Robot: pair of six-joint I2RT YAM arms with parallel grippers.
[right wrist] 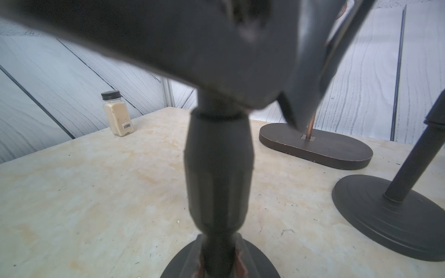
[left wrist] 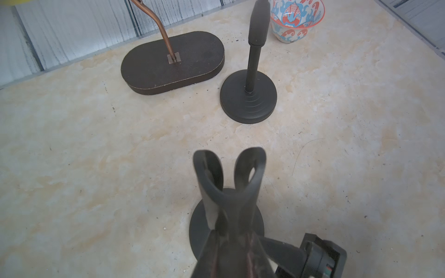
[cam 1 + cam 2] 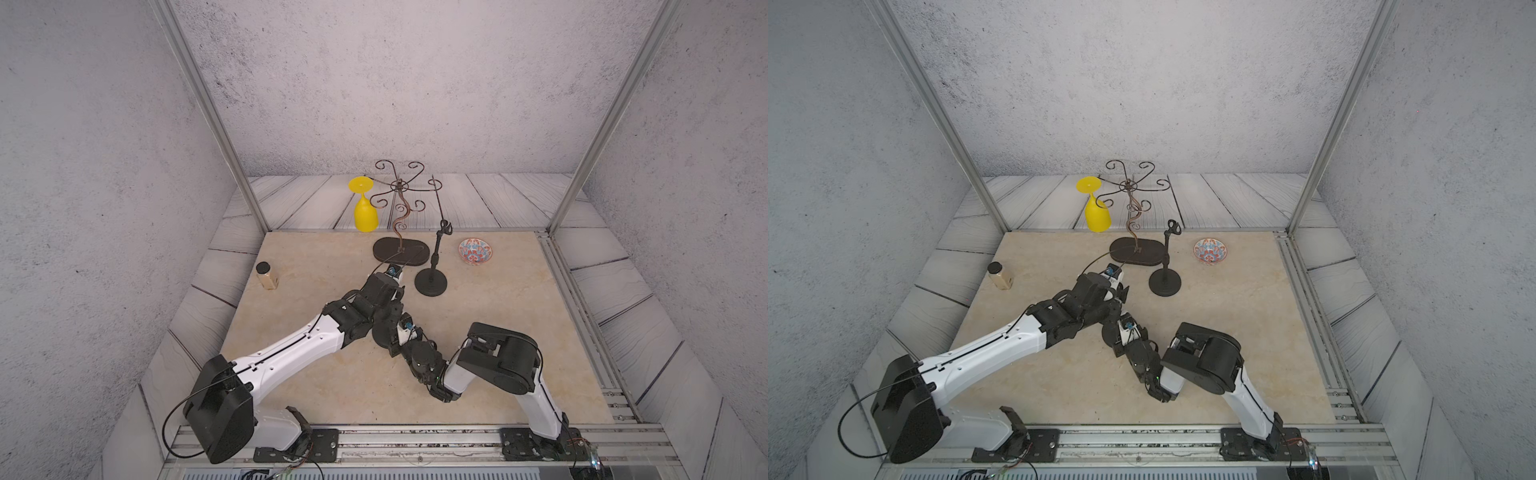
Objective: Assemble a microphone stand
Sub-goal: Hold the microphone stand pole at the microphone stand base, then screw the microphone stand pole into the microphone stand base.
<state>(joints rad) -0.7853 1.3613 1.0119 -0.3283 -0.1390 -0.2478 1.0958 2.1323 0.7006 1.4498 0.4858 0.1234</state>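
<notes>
bench (image 3: 316, 386), marble-look, carrying the following; all places are being given against the wire rack (image 3: 400, 249) on its oval base.

- microphone stands: two.
  - the first stand (image 3: 432, 274) is standing upright and free just beside the rack's base, carrying its clip on top.
  - the second stand (image 1: 218, 168) is standing nearer the arms' mounts than the rack, between the two end effectors, with its round base (image 2: 199, 231) sitting on the bench.
- arms: two.
  - the left end effector (image 2: 231, 237) is clenching the u-shaped clip (image 2: 228, 178) over the second stand's base.
  - the right end effector (image 1: 218, 263) is flanking the second stand's shaft low down, a finger on each side; whether it is squeezing cannot be told.
- yellow glass (image 3: 365, 212): one, hanging upside down at one arm of the rack.
- patterned bowl (image 3: 475, 251): one, sitting near the rack, past the first stand and touching neither.
- spice jar (image 3: 266, 276): one, black-capped, standing well apart from the rack on the side away from the bowl.
</notes>
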